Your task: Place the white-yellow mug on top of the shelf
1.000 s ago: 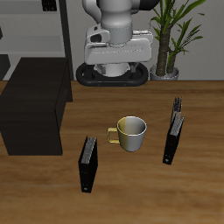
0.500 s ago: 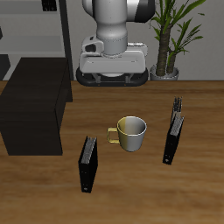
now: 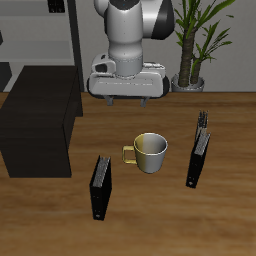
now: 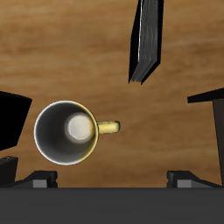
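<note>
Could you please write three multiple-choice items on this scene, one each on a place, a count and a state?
1. Where is the mug?
A. on the shelf
B. on the table, between upright black boxes
C. in the gripper

2. How many upright black boxes stand on the table?
A. one
B. five
C. three

3. What is the mug's state?
A. upright, empty
B. tipped over
C. full of liquid

Key: 1 B, it rests on the wood; 2 C, one in front, two beside it; 3 A, the wrist view shows its bare bottom.
</note>
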Tool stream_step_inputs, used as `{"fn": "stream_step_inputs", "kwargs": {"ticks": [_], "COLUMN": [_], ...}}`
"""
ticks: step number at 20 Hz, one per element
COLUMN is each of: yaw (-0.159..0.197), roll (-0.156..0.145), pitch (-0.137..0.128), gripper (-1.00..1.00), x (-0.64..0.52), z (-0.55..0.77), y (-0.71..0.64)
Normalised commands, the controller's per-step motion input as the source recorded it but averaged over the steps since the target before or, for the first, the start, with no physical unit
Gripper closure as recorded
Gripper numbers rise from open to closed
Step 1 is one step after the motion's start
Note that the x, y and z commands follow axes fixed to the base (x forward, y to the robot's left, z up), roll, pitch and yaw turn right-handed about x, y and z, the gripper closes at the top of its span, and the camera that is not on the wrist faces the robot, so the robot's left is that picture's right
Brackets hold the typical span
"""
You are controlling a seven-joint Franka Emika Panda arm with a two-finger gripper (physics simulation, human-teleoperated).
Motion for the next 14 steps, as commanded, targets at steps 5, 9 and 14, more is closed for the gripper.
{"fn": "stream_step_inputs", "kwargs": {"ticks": [5, 9, 14], "yaw": [-0.023, -0.037, -0.046], "roll": [-0.028, -0.020, -0.005], "pitch": [-0.028, -0.033, -0.038], "gripper": [-1.00, -1.00, -1.00], "x": [0.03, 0.00, -0.10], "z": [-0.20, -0.24, -0.19], "y": [-0.07, 0.01, 0.06]}}
